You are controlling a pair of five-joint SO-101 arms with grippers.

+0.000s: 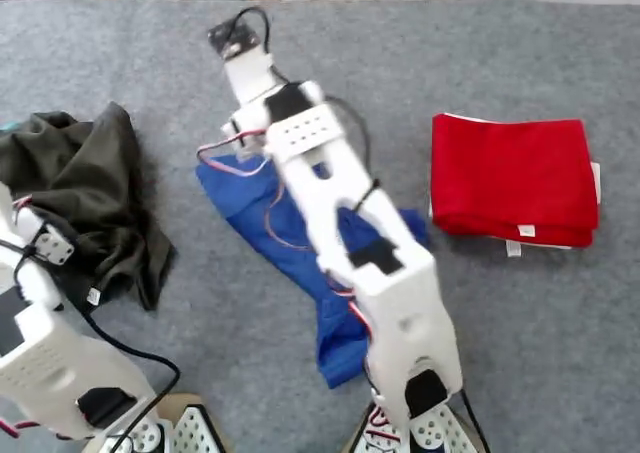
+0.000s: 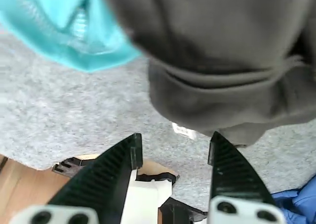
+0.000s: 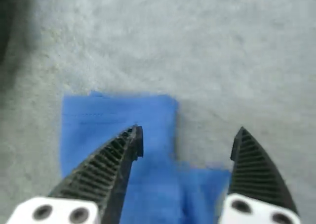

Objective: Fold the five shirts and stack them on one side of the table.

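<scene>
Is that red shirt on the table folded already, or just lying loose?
Folded. The red shirt is a neat rectangle with straight edges, lying on a white layer whose edge peeks out beneath it.

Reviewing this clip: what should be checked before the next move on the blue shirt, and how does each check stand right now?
1. Right tool open: ok, jaws spread over the blue shirt.
2. Right tool touching the cloth: not ok, still above it.
3. Blue shirt folded: not ok, it lies as a long rumpled strip.
4. Left tool open and empty: ok, near the dark shirt.
5. Dark shirt folded: not ok, crumpled.
6. Red shirt folded and set aside: ok.
</scene>
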